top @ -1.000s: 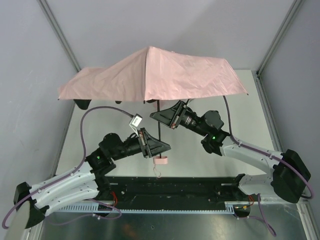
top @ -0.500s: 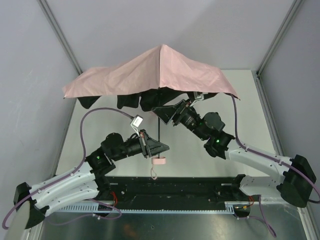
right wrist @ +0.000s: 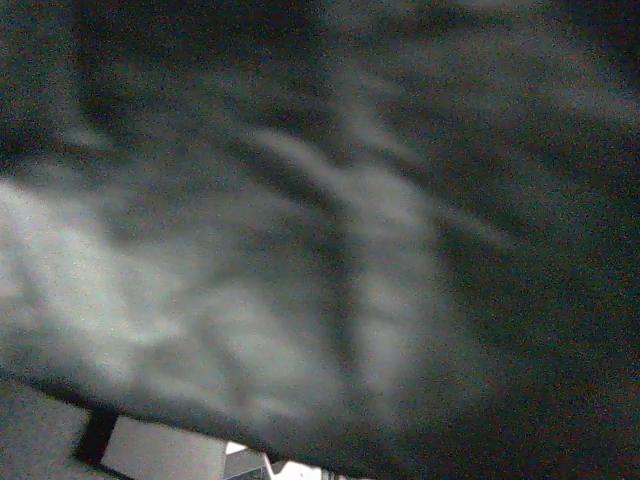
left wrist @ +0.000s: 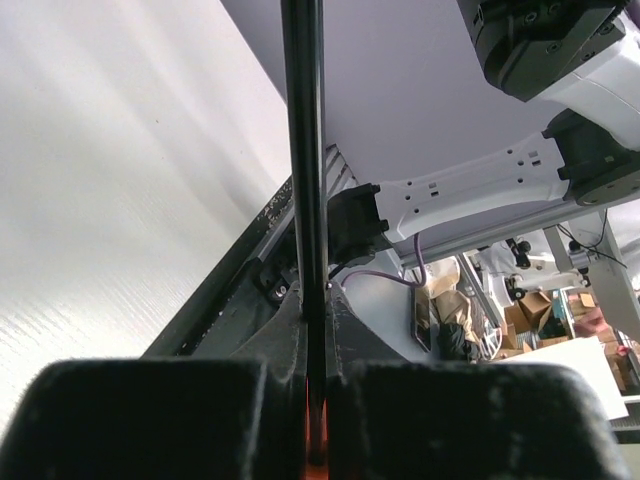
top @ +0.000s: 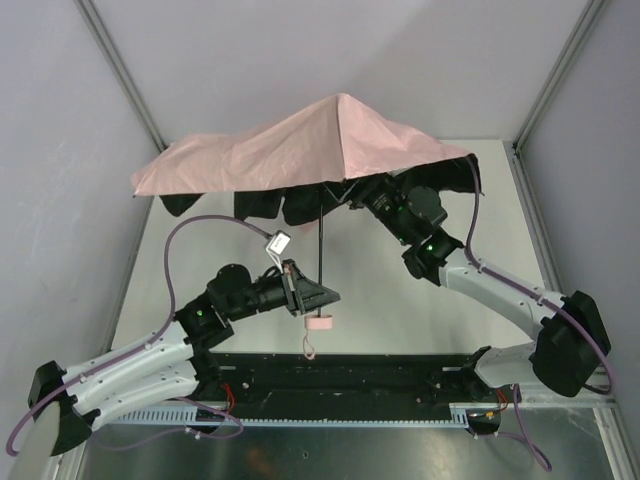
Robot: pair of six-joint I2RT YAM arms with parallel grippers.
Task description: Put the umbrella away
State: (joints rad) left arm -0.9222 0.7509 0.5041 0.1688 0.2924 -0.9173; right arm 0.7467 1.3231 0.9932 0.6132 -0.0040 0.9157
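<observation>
Umbrella: pink canopy, upright above the table; slacker than a second ago, its peak shifted right, so folding seems begun but not finished
Shaft: vertical, pinched tight in the left gripper just above the handle; those jaws have only just closed
Right gripper: risen under the canopy, fingers hidden by fabric; apart or together, cannot tell

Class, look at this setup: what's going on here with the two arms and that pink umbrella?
The left gripper is shut on the black shaft of the umbrella, holding it upright with the pink handle at the bottom. The right arm reaches up under the open canopy; its gripper is hidden there, so its state is unclear. The umbrella is not yet folded.
</observation>
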